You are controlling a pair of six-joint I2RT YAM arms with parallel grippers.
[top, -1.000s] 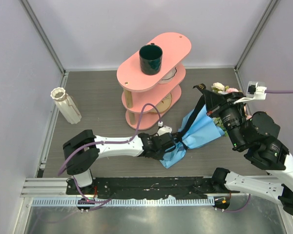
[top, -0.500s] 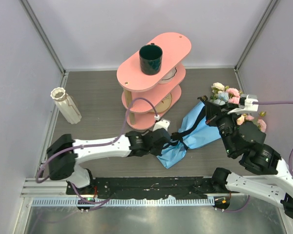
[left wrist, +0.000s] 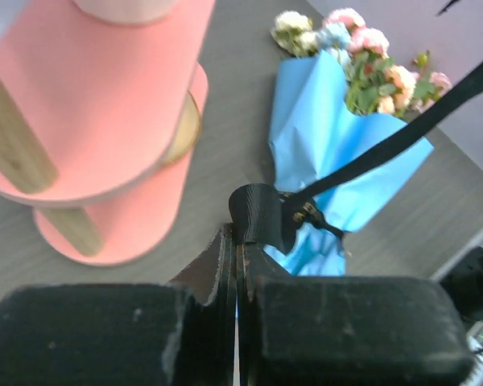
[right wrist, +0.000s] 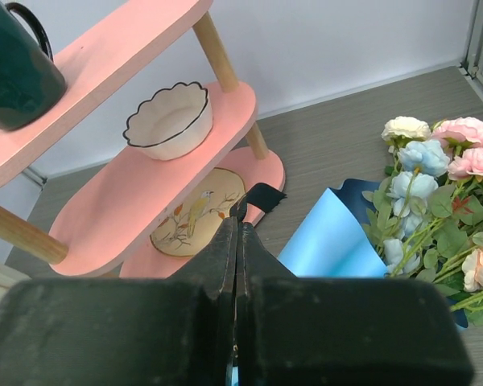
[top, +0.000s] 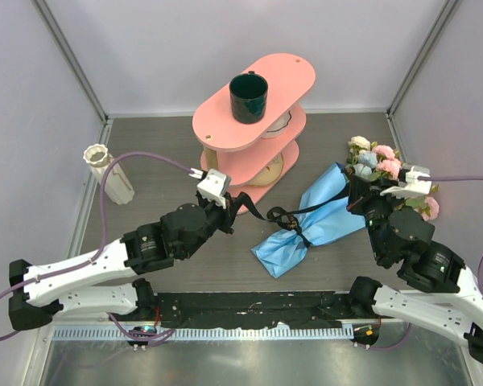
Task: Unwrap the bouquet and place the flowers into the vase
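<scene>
- The left gripper [left wrist: 236, 241] has its jaws pressed together on the black ribbon [left wrist: 402, 133]. A loop of it bunches at the fingertips, and the strip runs slack from there to the bouquet [top: 318, 217].
- The right gripper [right wrist: 237, 217] is also clamped tight, with a short end of ribbon poking out at its tips. It sits well above the flower end of the bundle.
- Within the last second the left arm has drawn back from the bundle's waist toward the left, in front of the pink shelf [top: 253, 104]. This has pulled the ribbon out long.
- In the same time the right gripper has come down from high above the blooms.
- I judge the bow to be coming undone, but a knot is still gathered at the waist. The blue paper [left wrist: 322, 137] is still wrapped on.
- The bouquet lies flat on the table [top: 161, 161], right of centre. Its long axis runs diagonally, with the wrapped stem end near and toward the middle.
- The flowers [top: 374, 157] point toward the far right corner.
- The vase [top: 106, 171] stands by the left edge, well apart from the bouquet and holding no flowers yet.
</scene>
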